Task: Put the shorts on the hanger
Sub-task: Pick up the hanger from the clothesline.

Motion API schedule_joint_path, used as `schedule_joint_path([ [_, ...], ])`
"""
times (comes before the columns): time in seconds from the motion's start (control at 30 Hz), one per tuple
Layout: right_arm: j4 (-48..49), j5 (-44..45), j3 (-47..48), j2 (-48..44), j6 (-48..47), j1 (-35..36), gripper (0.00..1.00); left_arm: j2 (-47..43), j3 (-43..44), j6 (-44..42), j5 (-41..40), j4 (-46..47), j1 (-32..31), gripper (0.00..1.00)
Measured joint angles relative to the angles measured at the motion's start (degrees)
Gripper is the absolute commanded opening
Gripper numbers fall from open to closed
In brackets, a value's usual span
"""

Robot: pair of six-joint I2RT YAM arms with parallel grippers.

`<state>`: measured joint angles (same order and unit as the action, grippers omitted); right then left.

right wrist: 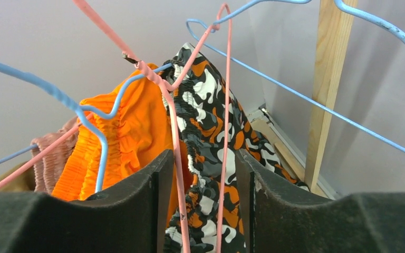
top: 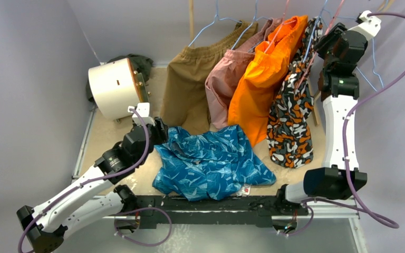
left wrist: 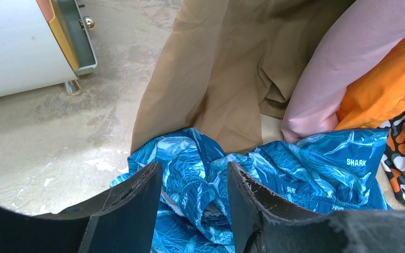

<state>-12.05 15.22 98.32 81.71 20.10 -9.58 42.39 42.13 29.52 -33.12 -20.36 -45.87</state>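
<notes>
Shorts (top: 211,161), blue-teal, lie crumpled on surface (top: 105,134), lower centre of top view. Left pincer (left wrist: 192,174) spread, held in the air above them. Right pincer (right wrist: 203,158) spread at upper right, pink hanger (right wrist: 227,79) wires between its fingers, camouflage-print garment (top: 292,116) behind.

- Shorts (top: 211,161), near centre: shiny blue and teal with a pale wavy, leaf-like print and white "SHARK" lettering.
- Hanger (right wrist: 174,132): pink-red wire.
- Brown shorts (top: 187,89), left end of the far hanging row: plain tan-brown.
- Pink shorts (top: 227,87), next to the right: plain dusty pink.
- Orange shorts (top: 266,79): plain bright orange.
- Camouflage shorts (top: 292,118), right end of the row: black, white and orange blotches.
- Wire hangers (right wrist: 101,158): light blue.
- Drum (top: 111,87), far left: white body, orange-brown rim.
- Tabletop (left wrist: 58,137): mottled beige.
- Robot arms (top: 337,121): white shells, black joints, purple cables.
- Walls (top: 31,79): pale grey-lilac.
- Post (right wrist: 327,84), far right: pale wood.
</notes>
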Motion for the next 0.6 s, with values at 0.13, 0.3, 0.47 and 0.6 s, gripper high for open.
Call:
schedule_joint_path([
  [0.13, 0.17, -0.2, 0.92, 1.77, 0.02, -0.35, 0.39, -0.2, 0.0, 0.0, 0.0, -0.02, 0.0, 0.48],
  [0.3, 0.17, -0.42, 2.56, 4.52, 0.0, -0.61, 0.31, -0.94, 0.0, 0.0, -0.07, -0.04, 0.02, 0.48],
  [0.47, -0.07, -1.18, 4.11, 5.86, -0.24, -0.61, 0.17, -1.07, 0.0, 0.0, -0.07, -0.04, 0.09, 0.48],
  [0.6, 0.07, -1.53, 4.55, 5.88, -0.83, -0.63, 0.0, -1.07, 0.0, 0.0, -0.07, -0.04, 0.11, 0.48],
])
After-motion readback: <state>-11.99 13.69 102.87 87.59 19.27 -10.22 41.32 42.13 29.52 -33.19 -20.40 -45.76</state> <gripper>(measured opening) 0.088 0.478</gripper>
